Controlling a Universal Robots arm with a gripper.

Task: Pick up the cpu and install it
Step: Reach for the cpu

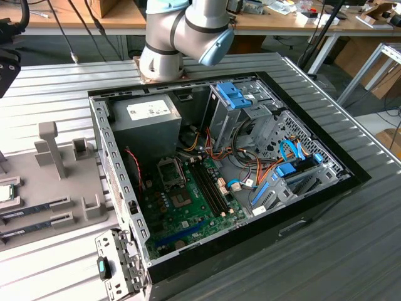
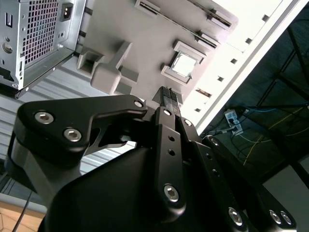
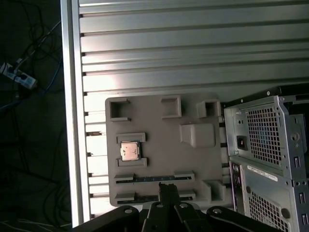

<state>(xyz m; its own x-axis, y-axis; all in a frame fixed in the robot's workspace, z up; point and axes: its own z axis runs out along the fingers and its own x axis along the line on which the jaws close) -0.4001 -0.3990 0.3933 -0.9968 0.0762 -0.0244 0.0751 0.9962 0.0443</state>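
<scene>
The cpu (image 3: 130, 151) is a small square chip with a silver top, lying in its holder on the grey tray (image 3: 159, 140). In the second wrist view the cpu (image 2: 184, 64) lies a little beyond my fingertips. My gripper (image 3: 167, 187) hangs well above the tray near the memory slots, apart from the chip. The black fingers (image 2: 167, 96) are pressed together with nothing between them. In the exterior view the cpu (image 1: 5, 192) sits at the far left edge on the tray (image 1: 37, 182). The empty socket (image 1: 169, 170) lies on the green motherboard.
An open computer case (image 1: 219, 163) lies right of the tray on the slatted metal table (image 3: 193, 53). Long dark memory sticks (image 3: 154, 178) rest in the tray's slots. Grey upright posts (image 1: 53, 147) stand on the tray. The table edge (image 3: 72, 96) is close by.
</scene>
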